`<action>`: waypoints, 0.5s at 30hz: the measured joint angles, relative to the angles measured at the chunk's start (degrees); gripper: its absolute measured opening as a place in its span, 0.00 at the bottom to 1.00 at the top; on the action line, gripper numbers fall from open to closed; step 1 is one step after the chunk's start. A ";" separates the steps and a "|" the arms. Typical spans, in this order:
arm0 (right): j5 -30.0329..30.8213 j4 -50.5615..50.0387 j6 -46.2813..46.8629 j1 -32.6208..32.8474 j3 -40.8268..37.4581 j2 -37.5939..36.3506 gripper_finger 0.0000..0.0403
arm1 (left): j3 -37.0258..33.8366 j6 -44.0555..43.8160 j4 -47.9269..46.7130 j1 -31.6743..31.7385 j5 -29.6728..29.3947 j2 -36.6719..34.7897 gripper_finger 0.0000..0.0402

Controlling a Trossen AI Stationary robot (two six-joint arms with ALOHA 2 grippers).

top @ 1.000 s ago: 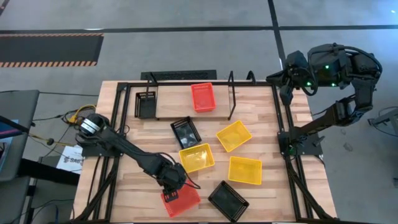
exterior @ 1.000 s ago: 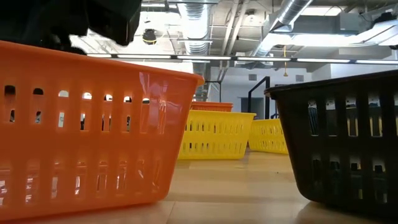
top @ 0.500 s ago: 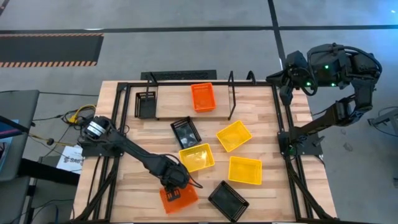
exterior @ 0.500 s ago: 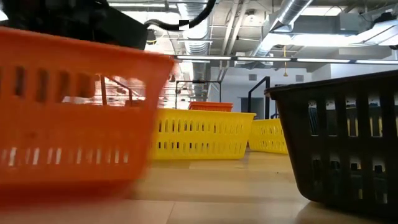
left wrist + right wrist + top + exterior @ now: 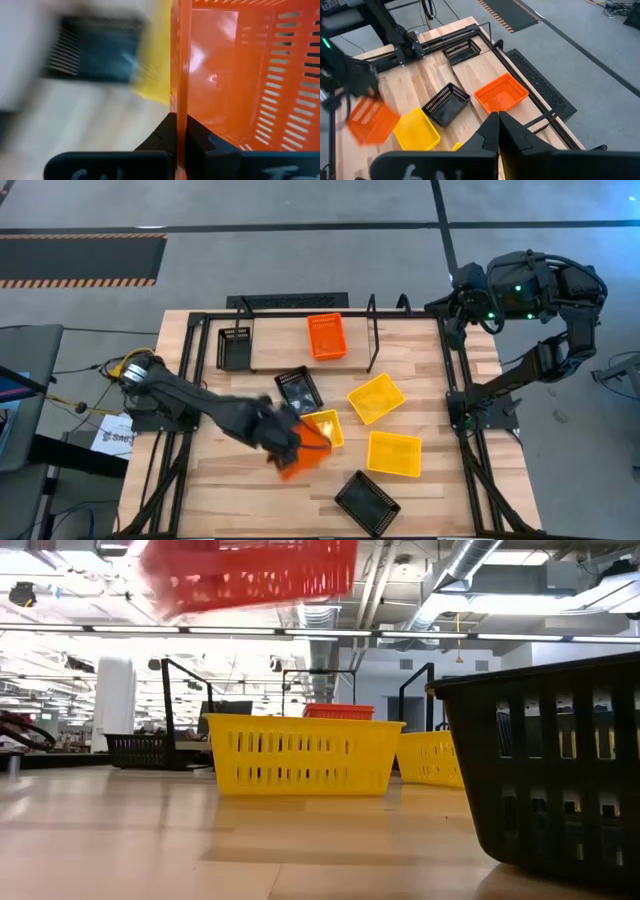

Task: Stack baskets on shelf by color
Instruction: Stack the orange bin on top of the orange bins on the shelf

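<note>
Well short of the shelf [image 5: 270, 355], on the counter [image 5: 200, 500] side, the left claw [image 5: 285, 442] is carrying a red-orange basket [image 5: 305, 455] in the air, fingers pinched tight on one side wall, which shows edge-on between them in the left wrist view. The basket is hanging above the leftmost yellow basket [image 5: 322, 430], tilted and blurred with motion. On the shelf itself another red-orange basket [image 5: 325, 337] is sitting at the middle, a black basket [image 5: 234, 347] at the left end. Off beyond the shelf's right end loop, the right claw [image 5: 498, 122] is waiting, pressed together and empty. The risk, as I judge it: a single-wall pinch is letting the load swing, so it could slip, clip the black basket [image 5: 298, 391] lying just before the shelf, or land crooked on its red-orange partner.
</note>
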 joint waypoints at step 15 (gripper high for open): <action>15.62 6.28 -0.60 3.72 -0.01 12.82 0.02 | 12.26 4.72 -8.67 17.15 -39.30 -10.11 0.00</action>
